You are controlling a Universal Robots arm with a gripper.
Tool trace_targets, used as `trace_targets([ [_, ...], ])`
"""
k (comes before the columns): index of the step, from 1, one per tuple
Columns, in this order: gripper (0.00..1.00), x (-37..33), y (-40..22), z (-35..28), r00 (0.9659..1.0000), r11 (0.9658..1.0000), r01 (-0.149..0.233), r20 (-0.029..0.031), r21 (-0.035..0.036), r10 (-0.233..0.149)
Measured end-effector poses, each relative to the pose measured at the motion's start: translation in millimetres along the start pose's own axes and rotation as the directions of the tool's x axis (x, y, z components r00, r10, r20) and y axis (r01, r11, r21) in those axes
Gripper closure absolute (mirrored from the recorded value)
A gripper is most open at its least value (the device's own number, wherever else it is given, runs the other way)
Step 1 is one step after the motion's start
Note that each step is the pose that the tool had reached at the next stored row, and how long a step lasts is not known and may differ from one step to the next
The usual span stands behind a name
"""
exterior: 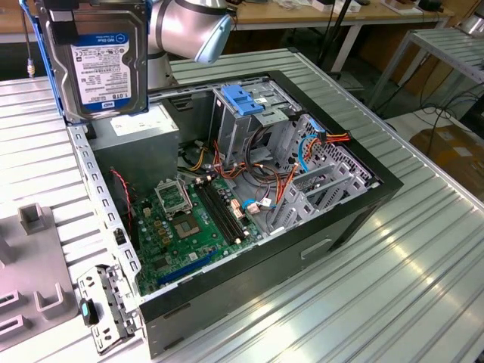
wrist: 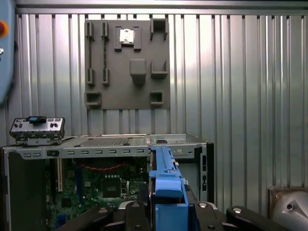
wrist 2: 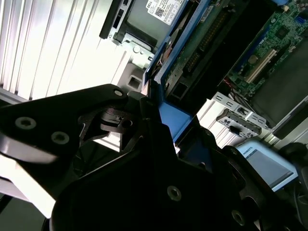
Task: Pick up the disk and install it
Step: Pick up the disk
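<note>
Holding disk (exterior: 102, 64) upright, clear above open computer case (exterior: 355, 198), over the corner by the power supply (exterior: 140, 127); claw (wrist: 166, 209) pinching it by its upper end, blue rail between the fingers in first wrist view; drive cage (exterior: 246, 113) well apart toward exterior view's right. Risks judged: twisting or slipping in so narrow a grip; snagging loose cables (exterior: 281, 178) beside cage; jamming if entered tilted; dropping onto motherboard (exterior: 185, 227).
</note>
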State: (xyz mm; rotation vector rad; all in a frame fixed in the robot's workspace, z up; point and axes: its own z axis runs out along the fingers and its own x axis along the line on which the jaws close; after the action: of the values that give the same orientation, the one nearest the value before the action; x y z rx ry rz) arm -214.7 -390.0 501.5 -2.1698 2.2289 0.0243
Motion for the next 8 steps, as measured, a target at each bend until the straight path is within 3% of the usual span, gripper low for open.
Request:
trace_targets([
  [8,0.63,0.6,-4.9,0.7,1.0000,1.0000,0.000,0.0000,0.0000,0.000],
])
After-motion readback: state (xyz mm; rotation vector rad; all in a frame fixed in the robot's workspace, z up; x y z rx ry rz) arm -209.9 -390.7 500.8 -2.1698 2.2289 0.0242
